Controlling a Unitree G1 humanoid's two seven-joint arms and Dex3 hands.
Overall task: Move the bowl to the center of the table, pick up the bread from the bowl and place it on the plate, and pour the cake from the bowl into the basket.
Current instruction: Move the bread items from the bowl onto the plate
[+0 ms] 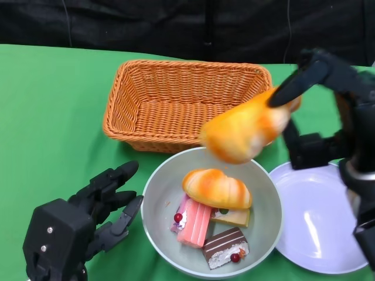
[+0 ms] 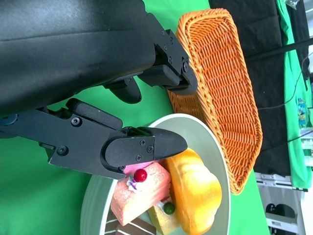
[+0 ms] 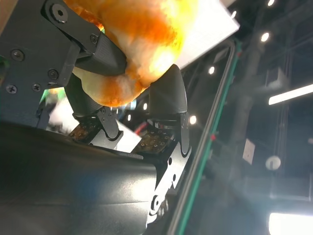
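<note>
Held one bread roll [image 1: 245, 132] aloft in the right hand [image 1: 328, 111], fingers [image 3: 168, 93] clamped round its orange crust, as the right wrist view confirmed. Hung above the far rim of the grey-green bowl [image 1: 153, 193], between the wicker basket [image 1: 146, 93] and the white plate [image 1: 319, 219]. Lay with its long axis slanting from the hand down and to the robot's left, toward the bowl.

Turned, for the coming move, on one relation: plate below and to the robot's right of the lifted roll, just beside the bowl, rims close or touching. Called, by judgement, for a short carry rightward and down, away from the basket. Stood nearer the plate by far with the right hand than with the left.

Kept the left hand [image 1: 88, 213] above the green tabletop [image 1: 47, 117] just beside the bowl's left rim, fingers apart and holding nothing. Could not tell whether any fingertip touched the rim.

Left in the bowl: a second bread roll [image 1: 217, 188], a pink cake slice [image 1: 193, 221], a yellow cake piece [image 1: 234, 218] and a chocolate cake slice [image 1: 225, 246]. Remained still to do, as things lay: both rolls to the plate, cakes to the basket.
</note>
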